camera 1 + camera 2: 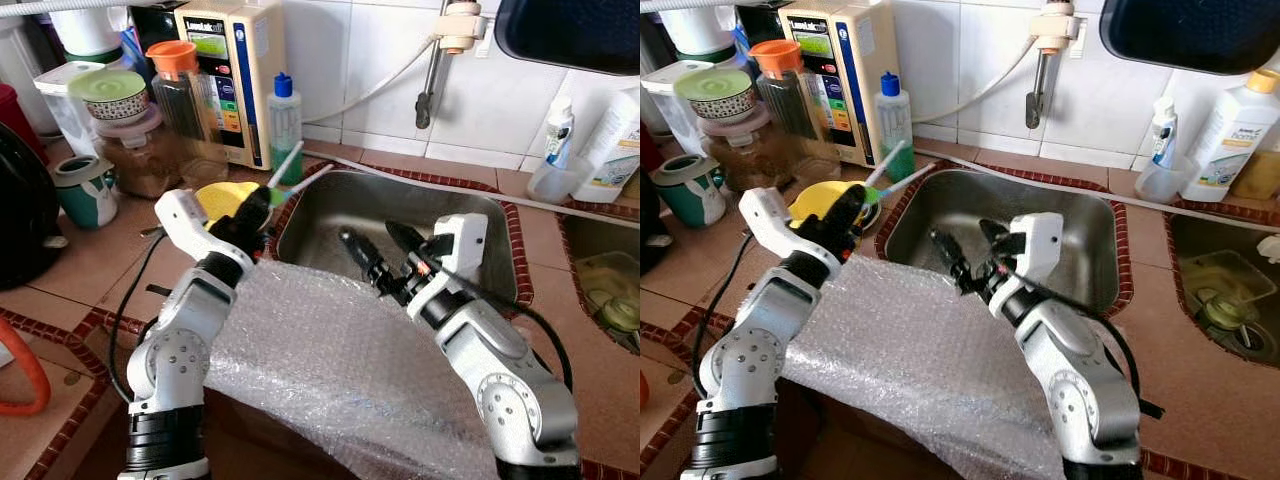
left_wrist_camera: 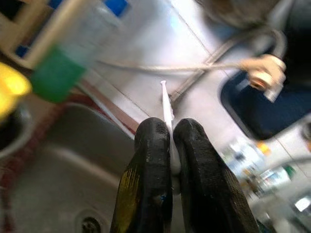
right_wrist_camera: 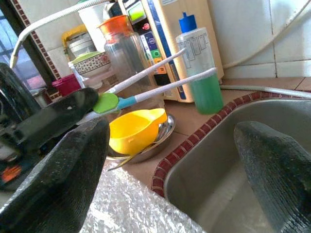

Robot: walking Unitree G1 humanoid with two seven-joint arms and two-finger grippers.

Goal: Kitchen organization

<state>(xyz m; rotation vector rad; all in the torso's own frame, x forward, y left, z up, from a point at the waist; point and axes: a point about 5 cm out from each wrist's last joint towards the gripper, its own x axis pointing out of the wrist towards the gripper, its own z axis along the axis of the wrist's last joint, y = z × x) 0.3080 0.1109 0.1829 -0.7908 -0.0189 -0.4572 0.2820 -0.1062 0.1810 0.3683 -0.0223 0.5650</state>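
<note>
My left gripper (image 1: 254, 207) is over the yellow bowl (image 1: 222, 198) beside the sink. Its fingers (image 2: 150, 145) are shut on a thin white utensil handle (image 2: 167, 104) that slants up toward the soap bottle. A second white handle with a green and blue end (image 3: 114, 102) lies close beside it; whether it is also held, I cannot tell. My right gripper (image 1: 380, 245) hovers open over the near edge of the steel sink (image 1: 470, 225), with nothing between its fingers (image 3: 73, 160). Bubble wrap (image 1: 340, 370) is draped over the counter's front edge beneath both arms.
A green soap bottle (image 1: 285, 120), a water unit (image 1: 228, 70), an orange-lidded jar (image 1: 175, 85) and several containers crowd the back left of the counter. A faucet (image 1: 430, 85) hangs over the sink. Bottles (image 1: 610, 145) stand at the back right, by a second basin (image 1: 605, 285).
</note>
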